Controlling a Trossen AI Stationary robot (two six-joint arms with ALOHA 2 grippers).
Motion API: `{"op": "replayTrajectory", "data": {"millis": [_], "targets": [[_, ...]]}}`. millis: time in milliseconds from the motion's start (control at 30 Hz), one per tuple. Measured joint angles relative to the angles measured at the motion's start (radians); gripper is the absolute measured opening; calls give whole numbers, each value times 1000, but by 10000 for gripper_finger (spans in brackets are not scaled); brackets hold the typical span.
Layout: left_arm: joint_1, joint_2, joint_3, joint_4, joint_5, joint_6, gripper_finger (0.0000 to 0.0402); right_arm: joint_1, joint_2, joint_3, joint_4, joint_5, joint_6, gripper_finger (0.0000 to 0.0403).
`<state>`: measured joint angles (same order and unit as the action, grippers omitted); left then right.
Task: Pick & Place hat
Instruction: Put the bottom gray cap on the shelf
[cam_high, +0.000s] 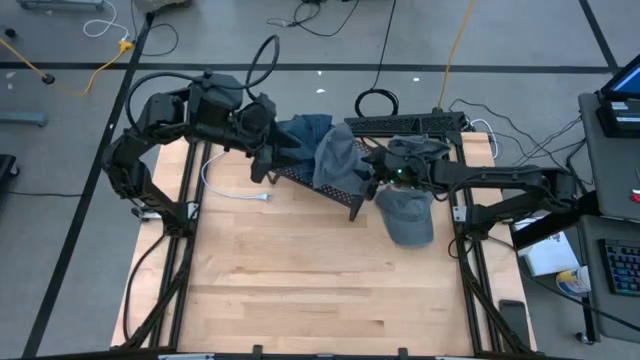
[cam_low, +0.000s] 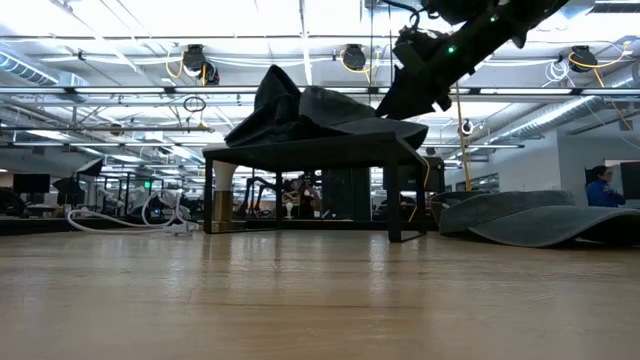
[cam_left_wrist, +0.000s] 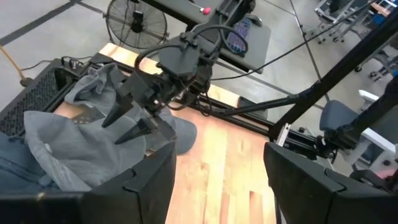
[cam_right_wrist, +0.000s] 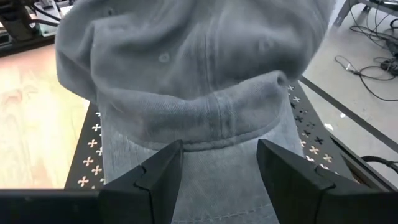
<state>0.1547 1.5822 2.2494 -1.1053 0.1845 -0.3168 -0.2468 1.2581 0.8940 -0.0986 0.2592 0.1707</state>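
Currently, my right gripper is hovering partly open and empty over the grey hat draped on the black perforated rack. 1 hat is already lying on the table just beside that rack; I judge roughly half remaining. My left gripper is waiting open above the rack's left end.

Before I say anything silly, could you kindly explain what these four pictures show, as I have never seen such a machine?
Two dark robot arms work at a wooden table. One picture looks straight down, one looks level across the tabletop, and two come from cameras on the wrists. A black perforated rack stands on the table with grey hats piled on it; another hat lies beside it. The right gripper hovers open over the pile, holding nothing. The left gripper waits, open, at the rack's other end.
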Motion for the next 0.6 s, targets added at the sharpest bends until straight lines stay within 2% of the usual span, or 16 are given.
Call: {"op": "replayTrajectory", "data": {"millis": [267,600], "targets": [[0,0,0,0,0,-6,250,8,16,0,6,0,0,203],[1,1,0,1,-1,-4,229,6,8,0,-10,-1,-32,203]]}}
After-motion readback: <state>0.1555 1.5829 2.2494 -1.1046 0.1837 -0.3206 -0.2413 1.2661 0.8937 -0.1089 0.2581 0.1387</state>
